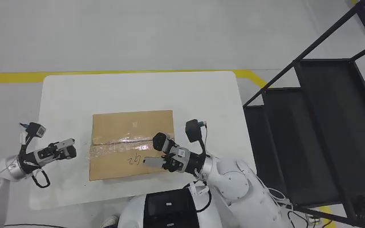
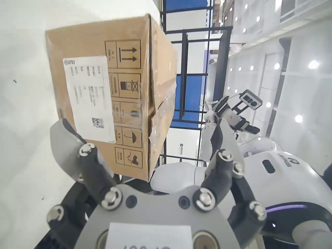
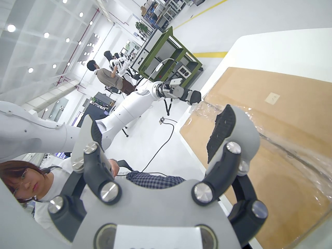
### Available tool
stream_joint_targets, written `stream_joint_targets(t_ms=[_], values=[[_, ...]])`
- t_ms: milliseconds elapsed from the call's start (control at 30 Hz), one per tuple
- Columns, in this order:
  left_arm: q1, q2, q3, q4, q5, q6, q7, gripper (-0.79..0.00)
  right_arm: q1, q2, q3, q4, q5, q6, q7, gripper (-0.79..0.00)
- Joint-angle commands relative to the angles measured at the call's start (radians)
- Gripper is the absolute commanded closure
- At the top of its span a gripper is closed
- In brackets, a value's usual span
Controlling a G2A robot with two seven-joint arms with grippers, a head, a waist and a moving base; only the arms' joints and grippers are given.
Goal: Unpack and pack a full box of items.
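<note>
A brown cardboard box [image 1: 132,143] sits shut in the middle of the white table [image 1: 142,91], with clear tape along its top seam. Its end face carries a white label [image 2: 88,97] and printed handling symbols. My left gripper [image 1: 69,149] hovers open a short way off the box's left end, its fingers [image 2: 66,136] apart with nothing between them. My right gripper [image 1: 155,151] hangs open over the box's near right part, just above the taped seam [image 3: 280,141], one fingertip [image 3: 225,123] over the cardboard. Neither gripper holds anything.
A black metal stair frame [image 1: 308,125] stands right of the table. A yellow floor line [image 1: 114,73] runs behind the table's far edge. Bare tabletop lies beyond the box and to its left and right.
</note>
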Motion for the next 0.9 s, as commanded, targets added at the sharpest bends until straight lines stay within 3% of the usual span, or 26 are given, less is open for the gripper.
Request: stream_joint_targets(t_ms=[0,333,433,467,500,567,600,633,867], values=[[-0.006,0.000,0.018,-0.014,0.022,0.006,-0.001,-0.785,-0.013,0.004,0.014,0.004,0.019,-0.018,-0.005,-0.785],[-0.070,-0.014,0.134,-0.063,0.117,-0.003,0.118,-0.785,-0.021,0.017,0.019,0.051,0.069,-0.075,-0.019,-0.785],[-0.079,-0.014,0.143,-0.071,0.113,0.002,0.120,-0.542,-0.026,0.021,0.027,0.052,0.072,-0.082,-0.022,-0.785],[-0.078,-0.013,0.143,-0.074,0.117,0.004,0.112,-0.376,-0.029,0.023,0.028,0.049,0.073,-0.084,-0.020,-0.785],[-0.077,-0.011,0.140,-0.077,0.122,0.006,0.099,-0.339,-0.033,0.025,0.029,0.046,0.072,-0.085,-0.016,-0.785],[-0.067,-0.005,0.130,-0.084,0.140,0.009,0.060,-0.416,-0.037,0.028,0.030,0.041,0.071,-0.086,-0.012,-0.785],[-0.061,-0.001,0.122,-0.089,0.156,0.006,0.038,-0.665,-0.039,0.029,0.029,0.040,0.070,-0.087,-0.009,-0.785],[-0.053,0.003,0.112,-0.092,0.171,0.001,0.024,-0.785,-0.040,0.030,0.029,0.038,0.071,-0.087,-0.009,-0.785],[0.018,0.020,0.027,-0.132,0.156,-0.009,-0.019,-0.785,-0.038,0.036,0.016,0.037,0.066,-0.089,-0.019,-0.785]])
